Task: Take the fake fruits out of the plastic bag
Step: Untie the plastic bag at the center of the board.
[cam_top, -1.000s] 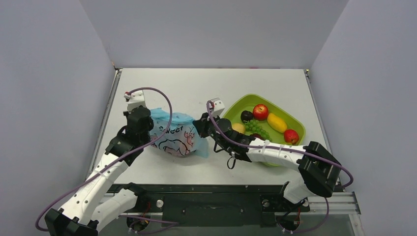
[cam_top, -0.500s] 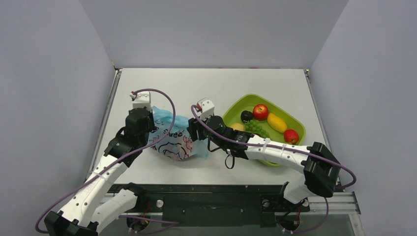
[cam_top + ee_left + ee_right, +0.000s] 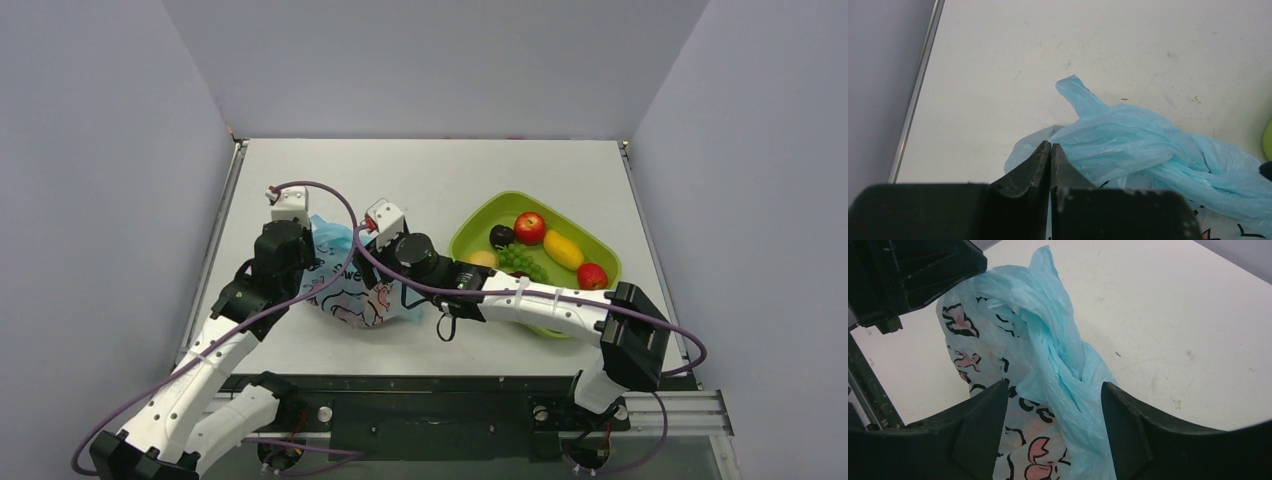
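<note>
The plastic bag is light blue with black and pink cartoon print and lies left of the table's centre. The fake fruits are in the green tray at the right. My left gripper is at the bag's left edge with its jaws pressed together, and a thin strip of blue film shows between them. My right gripper hangs over the bag's right side. It is open, with its fingers on either side of the bag's twisted blue neck and not touching it.
A green tray stands at the right. It holds a red apple, a yellow mango, green grapes, a dark plum and a dark red fruit. The table's metal edge runs along the left.
My right gripper has opened and moved left from the tray side to over the bag. The left gripper stayed shut and shifted slightly, and the bag moved a little with it.
</note>
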Motion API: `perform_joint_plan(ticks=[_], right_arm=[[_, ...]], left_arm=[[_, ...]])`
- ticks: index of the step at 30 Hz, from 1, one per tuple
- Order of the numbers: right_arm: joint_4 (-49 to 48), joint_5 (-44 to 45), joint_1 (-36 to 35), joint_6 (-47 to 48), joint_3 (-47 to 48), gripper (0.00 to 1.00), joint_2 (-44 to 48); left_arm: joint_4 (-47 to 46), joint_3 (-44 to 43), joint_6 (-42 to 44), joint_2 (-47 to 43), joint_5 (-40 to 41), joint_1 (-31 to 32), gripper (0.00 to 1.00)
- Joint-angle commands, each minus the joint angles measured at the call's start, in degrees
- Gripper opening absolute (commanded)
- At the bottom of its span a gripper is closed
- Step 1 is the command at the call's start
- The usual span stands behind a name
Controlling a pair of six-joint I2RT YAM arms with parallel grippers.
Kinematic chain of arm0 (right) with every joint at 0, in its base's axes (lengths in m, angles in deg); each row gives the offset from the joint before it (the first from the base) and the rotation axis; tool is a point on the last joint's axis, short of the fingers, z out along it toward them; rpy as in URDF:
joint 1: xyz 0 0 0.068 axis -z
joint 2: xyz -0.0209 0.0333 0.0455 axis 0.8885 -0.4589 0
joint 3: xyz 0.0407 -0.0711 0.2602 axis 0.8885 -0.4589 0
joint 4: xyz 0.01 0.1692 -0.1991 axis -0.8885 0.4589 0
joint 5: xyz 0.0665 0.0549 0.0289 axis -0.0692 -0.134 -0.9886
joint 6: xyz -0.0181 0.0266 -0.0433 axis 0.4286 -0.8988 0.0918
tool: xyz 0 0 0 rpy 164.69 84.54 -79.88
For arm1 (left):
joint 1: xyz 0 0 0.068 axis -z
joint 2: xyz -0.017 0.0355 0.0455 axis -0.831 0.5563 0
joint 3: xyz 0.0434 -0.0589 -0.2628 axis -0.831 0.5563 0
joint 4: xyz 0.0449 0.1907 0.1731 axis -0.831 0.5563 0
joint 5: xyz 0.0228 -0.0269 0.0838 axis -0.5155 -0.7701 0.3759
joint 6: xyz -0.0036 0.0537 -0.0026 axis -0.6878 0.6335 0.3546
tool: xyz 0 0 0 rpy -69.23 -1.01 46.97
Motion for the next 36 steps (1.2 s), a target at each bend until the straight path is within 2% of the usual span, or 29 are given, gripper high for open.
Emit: perform_joint_plan(ticks=[1,3,8,12,14,15,17,19,25,32,36], right_arm=[[-14.0,-5.4,-0.1,0.0,-1.8,0.6,-1.9],[-17.0,-4.9,-0.1,-0.1,-2.4,0.58,-3.1],[-20.1,0.4,-0.2,0.6,-2.2,0.59,-6.4],[-22.4,8.2,-0.5,-0.6,-4.8,0.45,-6.3],[-24.2,9.9,-0.4,-1.1,-6.4,0.3,-5.3],[-24.6,11.0,-0.5,-1.4,-6.9,0.17,-4.7],[-24.9,12.3,-0.5,-2.1,-8.0,0.05,-3.8],[-25.5,12.9,-0.5,-2.7,-9.6,0.0,-2.1],[-27.7,14.1,1.3,-7.3,-15.7,0.0,4.9],[-29.4,0.1,7.7,-18.1,-18.7,0.0,8.6],[-30.6,-5.3,8.0,-21.4,-18.5,0.0,8.1]], left_arm=[[-2.9,0.0,0.4,-1.5,-0.7,-0.3,0.0],[-3.0,0.1,0.4,-1.7,-0.7,-0.3,0.0],[-3.1,0.1,0.4,-1.8,-0.7,-0.3,0.0],[-3.2,0.1,0.2,-2.0,0.4,-0.3,0.0],[-3.2,0.0,0.0,-2.1,1.3,-0.3,0.0],[-3.1,0.0,-0.2,-2.1,2.1,-0.3,0.0],[-3.0,0.0,-0.4,-2.3,3.7,-0.3,0.0],[-2.8,-0.1,-0.8,-2.6,5.8,-0.3,0.0],[-2.0,-0.1,-2.3,-3.5,12.0,-0.5,0.0],[-2.2,0.3,-2.7,-4.8,11.8,-1.1,0.0],[-3.0,0.5,-1.9,-5.5,5.9,-1.1,0.0]])
